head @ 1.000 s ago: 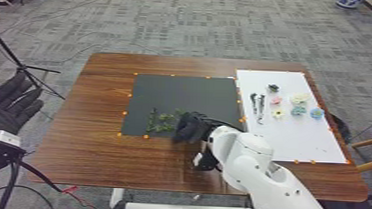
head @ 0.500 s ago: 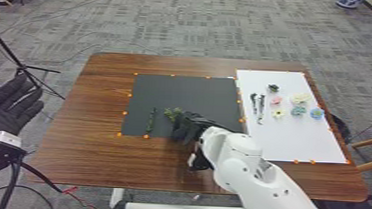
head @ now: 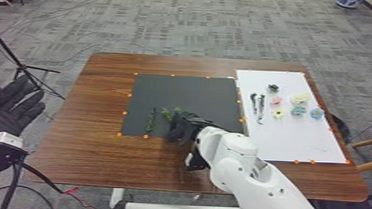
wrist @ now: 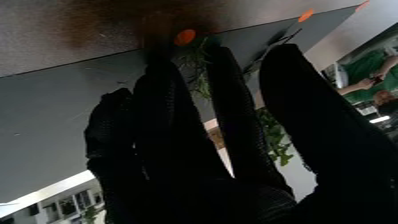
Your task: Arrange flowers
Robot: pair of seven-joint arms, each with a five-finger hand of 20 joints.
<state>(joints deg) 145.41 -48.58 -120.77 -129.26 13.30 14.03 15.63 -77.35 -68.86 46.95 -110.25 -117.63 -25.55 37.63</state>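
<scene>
On the black board (head: 185, 95), my right hand (head: 187, 126) is low over the near edge, beside a leafy green sprig (head: 170, 113). A thin green stem (head: 152, 120) lies farther left. In the right wrist view my right hand (wrist: 191, 160) has straight, spread fingers; green leaves (wrist: 275, 132) show in the gap by the thumb, and more greenery (wrist: 195, 65) is beyond the fingers. Whether the hand bears the sprig's weight is unclear. My left hand (head: 11, 109) is open, off the table's left side.
The white board (head: 297, 139) on the right bears dark stems (head: 260, 107), a pink flower (head: 276, 100), a cream flower (head: 300, 98), blue flowers (head: 317, 113), a yellow flower (head: 277, 114) and a dark one (head: 273, 88). Orange tape marks the boards' edges.
The right hand has shifted slightly left. The leafy sprig, earlier close beside the thin stem, has moved up and right, then slightly left again. The left hand stays put.
</scene>
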